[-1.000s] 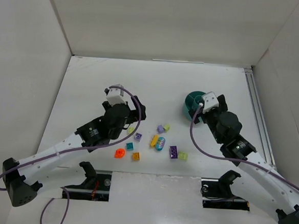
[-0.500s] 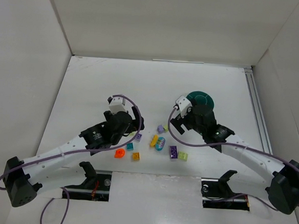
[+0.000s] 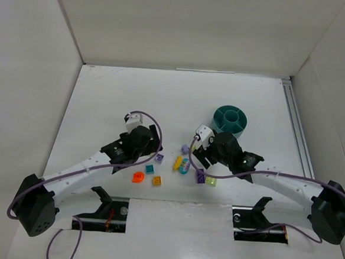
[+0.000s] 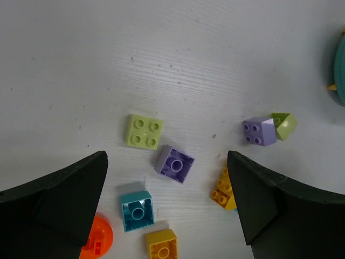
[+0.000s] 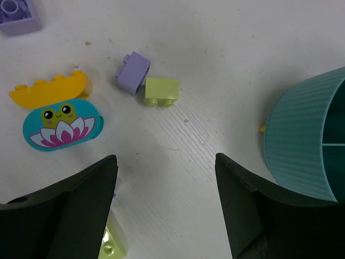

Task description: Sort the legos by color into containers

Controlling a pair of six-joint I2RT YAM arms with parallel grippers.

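Legos [image 3: 184,165] are lying loose in a cluster toward the middle of the table's [image 3: 104,95] near edge, while the cup [image 3: 230,120] is sitting farther back, toward the right edge. The left tool [image 4: 166,175] is hovering spread wide over a purple brick [image 4: 174,164], with a pale green brick [image 4: 144,131] and a teal brick [image 4: 136,210] beside it, pinching nothing. The right tool [image 5: 166,162] is hanging spread over bare table between the cup and a blue oval [image 5: 63,124], gripping nothing.

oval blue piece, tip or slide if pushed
The oval blue piece lies flat, printed face up, so it probably slides rather than tips. Its rounded ends may twist out of a pinch. The yellow brick touching it would likely shift too.
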